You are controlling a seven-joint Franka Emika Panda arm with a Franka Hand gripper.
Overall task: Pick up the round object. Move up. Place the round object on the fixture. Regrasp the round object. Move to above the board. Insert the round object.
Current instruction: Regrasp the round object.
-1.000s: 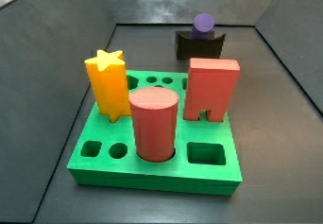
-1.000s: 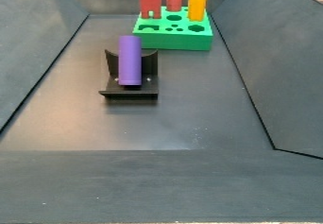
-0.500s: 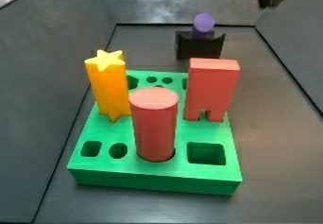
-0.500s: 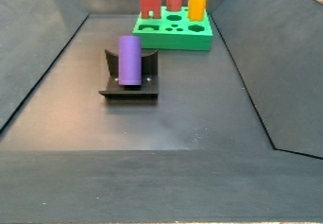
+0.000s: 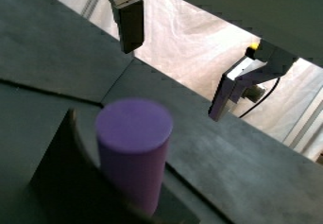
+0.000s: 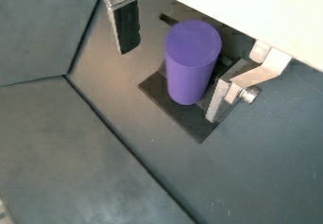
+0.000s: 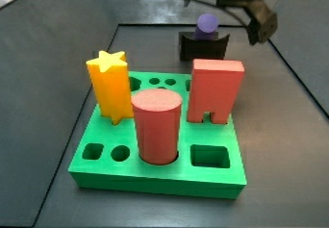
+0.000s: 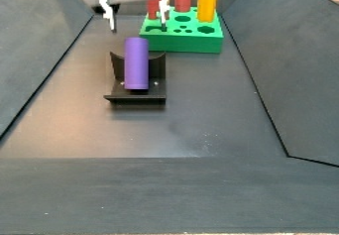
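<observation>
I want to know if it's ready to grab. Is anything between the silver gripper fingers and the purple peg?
No. In a wrist view, the open gripper straddles the purple peg; only air lies between.

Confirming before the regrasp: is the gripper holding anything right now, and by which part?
Nothing is held. The gripper is open above the round object, which rests on the fixture; both fingers stand clear of it.

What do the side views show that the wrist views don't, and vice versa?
Only the side views show the board with its yellow star peg, salmon-red cylinder and red block. Only the wrist views show the fingers close up, apart on either side of the round object, not touching it. Both show the round object resting on the fixture and the open gripper above it.
</observation>
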